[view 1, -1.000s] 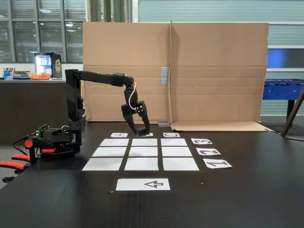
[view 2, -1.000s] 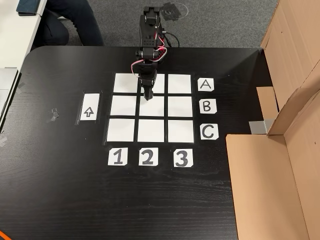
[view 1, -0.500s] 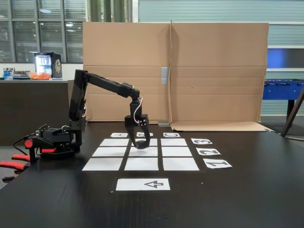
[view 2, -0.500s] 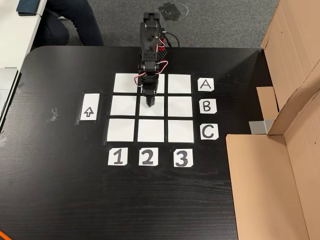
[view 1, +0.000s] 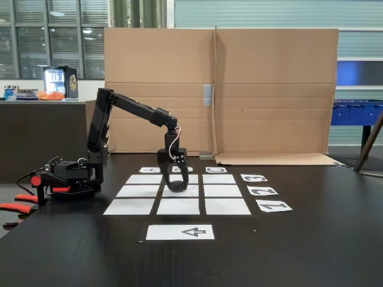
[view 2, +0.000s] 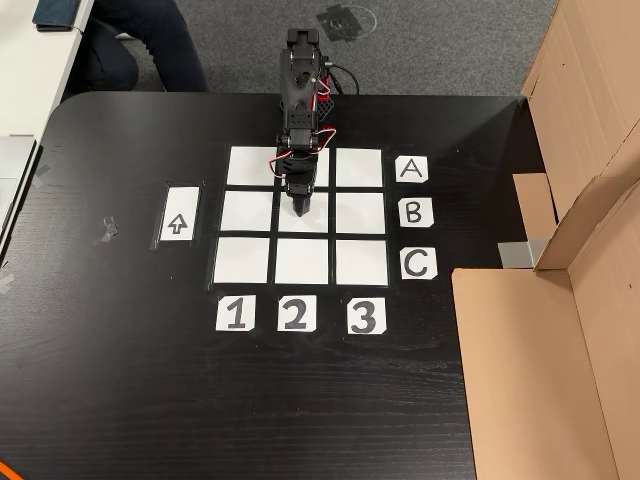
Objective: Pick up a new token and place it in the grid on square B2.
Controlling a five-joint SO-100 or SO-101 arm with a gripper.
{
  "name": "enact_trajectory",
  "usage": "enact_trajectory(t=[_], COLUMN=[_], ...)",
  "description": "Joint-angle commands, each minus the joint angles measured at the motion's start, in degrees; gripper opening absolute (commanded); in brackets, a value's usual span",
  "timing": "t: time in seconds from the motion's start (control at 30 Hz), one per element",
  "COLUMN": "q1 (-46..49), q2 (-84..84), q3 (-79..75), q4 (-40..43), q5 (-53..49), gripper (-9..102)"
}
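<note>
Jaws (view 1: pixel 176 188) look clamped on the token (view 1: pixel 175 186) in the side fixed view; from above, they point at square B2 (view 2: pixel 316 222).

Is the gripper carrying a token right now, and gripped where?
Cannot be told: the gripper is down on square B2, its fingertips a dark mass; no token stands out.

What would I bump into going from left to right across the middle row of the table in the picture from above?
Arrow strip → left white square → gripper over square B2 → right white square → letter B card → cardboard.
</note>
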Motion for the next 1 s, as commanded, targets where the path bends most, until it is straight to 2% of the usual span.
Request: enact_trajectory(t=[0.0,0.53,0.97], q1=[-0.35,-0.35,-2.55], q2=[0.26,0.7,6.33], q3=[-0.26,1.58,6.42], q4=[-0.44,-0.53,-0.35], q5=[0.35,0.18,-0.62], gripper=[11,28,33])
